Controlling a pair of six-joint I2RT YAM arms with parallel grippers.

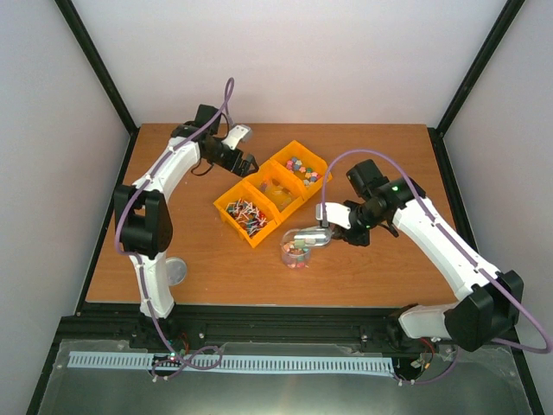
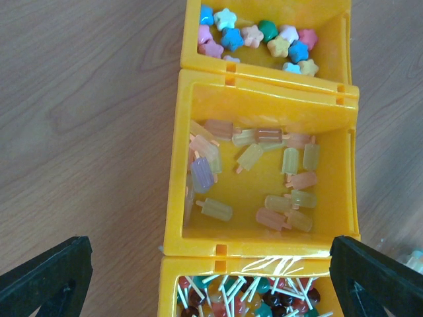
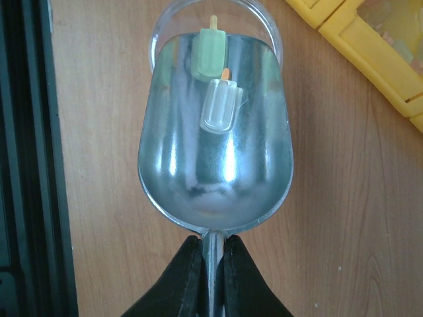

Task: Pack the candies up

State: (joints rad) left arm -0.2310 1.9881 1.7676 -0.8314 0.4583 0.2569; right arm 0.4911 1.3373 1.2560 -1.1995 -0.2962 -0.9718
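Tabletop (image 1: 363, 277): wood, carries everything. Row of 3 yellow bins (image 1: 232, 218) runs below and ahead of the left jaws, with the middle bin (image 2: 264, 92) straight under them. Left jaws released, spread wide, grasping nothing.

Clear jar (image 1: 295, 252) stands upright just past the right jaws, beyond the scoop. Metal scoop (image 3: 215, 165): right jaws clenched on its thin handle, bowl pointing away from them, lip over the jar mouth.

The candies (image 2: 264, 178): small popsicle shapes, most of them loose in the middle bin under the left jaws. 2 lie at the far end of the scoop bowl, a green candy (image 3: 210, 56) and a clear candy (image 3: 219, 105), right at the jar rim. Colored bits show inside the jar, too small to name.

Judgement: they look light, hard and glossy, so they'll likely slide on the steel at a slight tilt and may bounce off the rim. Too small for you to pinch. Move them with the scoop, keep hold at the handle, tip slowly.
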